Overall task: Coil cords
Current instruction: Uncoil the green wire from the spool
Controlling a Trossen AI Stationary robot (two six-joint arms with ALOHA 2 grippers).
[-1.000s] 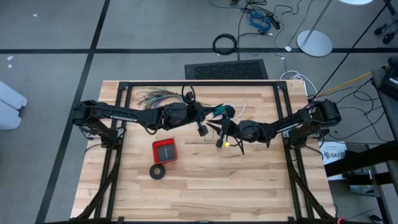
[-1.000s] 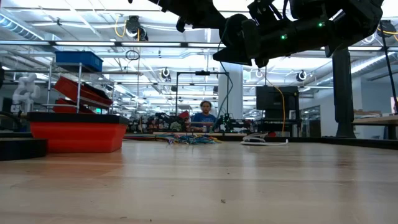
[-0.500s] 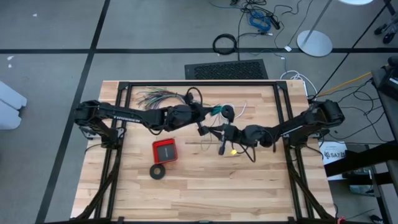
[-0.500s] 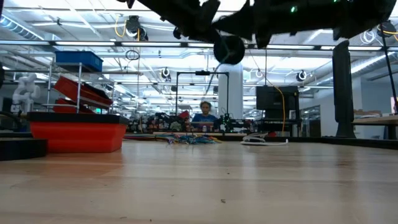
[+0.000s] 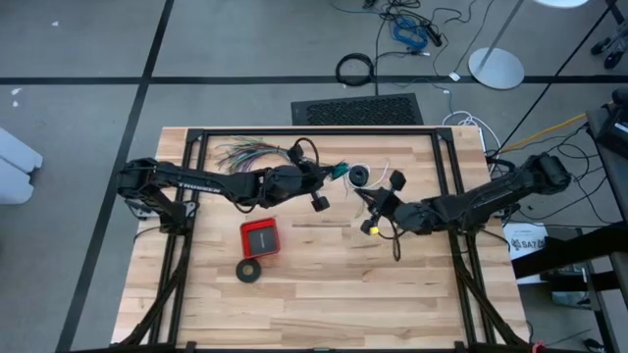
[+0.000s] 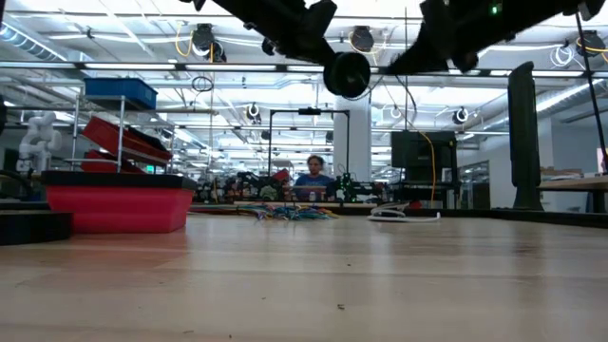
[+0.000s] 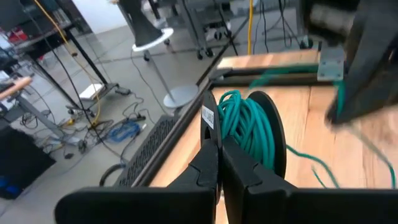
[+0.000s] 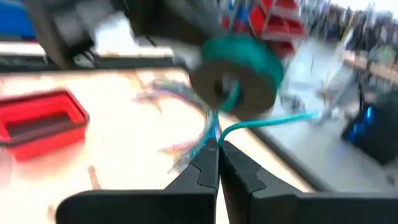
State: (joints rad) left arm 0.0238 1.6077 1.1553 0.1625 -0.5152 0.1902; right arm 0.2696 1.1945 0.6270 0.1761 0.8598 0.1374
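From the left, my left gripper point(image 5: 334, 173) sits over the table's far middle, much where it was a second ago, its fingers point(image 7: 211, 163) clamped on the rim of a black round spool point(image 7: 275, 142) wound with thin teal-green wire point(image 7: 247, 127), held up off the wooden table point(image 5: 314, 294). The change is on the right: my right gripper point(image 5: 365, 199) has pulled back rightward from the spool and pinched together, and the wrist view shows a free teal strand point(image 8: 267, 121) caught at its fingertips. I read that as drawing the wire taut for another wrap — winding is under way, not finished. The white cord point(image 5: 381, 170) lies loose on the table beyond the spool, untouched.
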